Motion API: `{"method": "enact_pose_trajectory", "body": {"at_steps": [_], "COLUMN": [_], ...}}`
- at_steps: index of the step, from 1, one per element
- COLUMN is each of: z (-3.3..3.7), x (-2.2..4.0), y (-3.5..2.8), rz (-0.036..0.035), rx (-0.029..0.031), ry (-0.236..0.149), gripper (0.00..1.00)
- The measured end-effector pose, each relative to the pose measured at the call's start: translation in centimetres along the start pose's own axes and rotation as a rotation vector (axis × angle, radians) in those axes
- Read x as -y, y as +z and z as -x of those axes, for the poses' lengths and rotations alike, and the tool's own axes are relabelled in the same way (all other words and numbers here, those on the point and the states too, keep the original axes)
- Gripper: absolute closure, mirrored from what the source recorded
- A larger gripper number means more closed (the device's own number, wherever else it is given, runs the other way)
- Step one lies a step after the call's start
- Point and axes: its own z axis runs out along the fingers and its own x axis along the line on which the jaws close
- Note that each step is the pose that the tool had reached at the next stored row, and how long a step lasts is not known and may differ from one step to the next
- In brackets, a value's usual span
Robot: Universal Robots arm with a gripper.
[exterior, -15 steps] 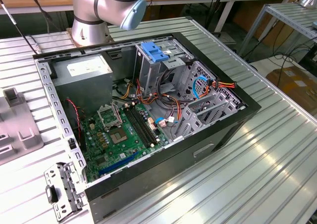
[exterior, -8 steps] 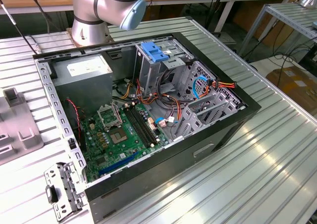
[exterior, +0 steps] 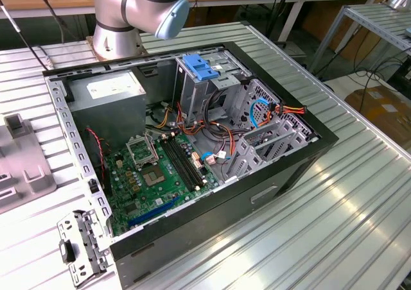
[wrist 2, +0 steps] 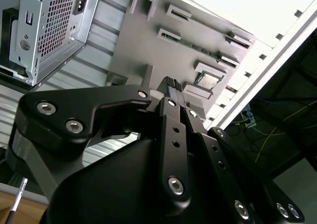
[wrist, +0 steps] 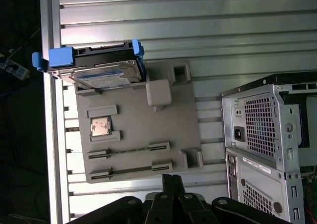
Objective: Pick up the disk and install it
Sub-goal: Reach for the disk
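In the exterior view you see the arm point(exterior: 138, 4) standing behind the open computer case point(exterior: 321, 139), with the grey fixture tray point(exterior: 22, 168) outside the case at the exterior view's left. In the second wrist view the gripper point(wrist 2: 172, 85) hangs over that tray, jaws pressed together and holding nothing. In the first wrist view the disk point(wrist: 99, 74) sits at the end of the tray farthest from the gripper, well apart from the tips, past the processor chip point(wrist: 100, 126). Its label shows and a blue rail caps each end, and its long axis runs crosswise to the line from the jaws to it
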Motion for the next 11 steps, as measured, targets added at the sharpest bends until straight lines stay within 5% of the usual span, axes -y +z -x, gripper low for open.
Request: {"method": "enact_pose_trajectory", "body": {"at_steps": [11], "z": [-1.61], "x": [-0.23], "y": [0.12], "rz": [0.0001], "rx": [0.0001], "ry": [0.0], "gripper": [0.89]}}
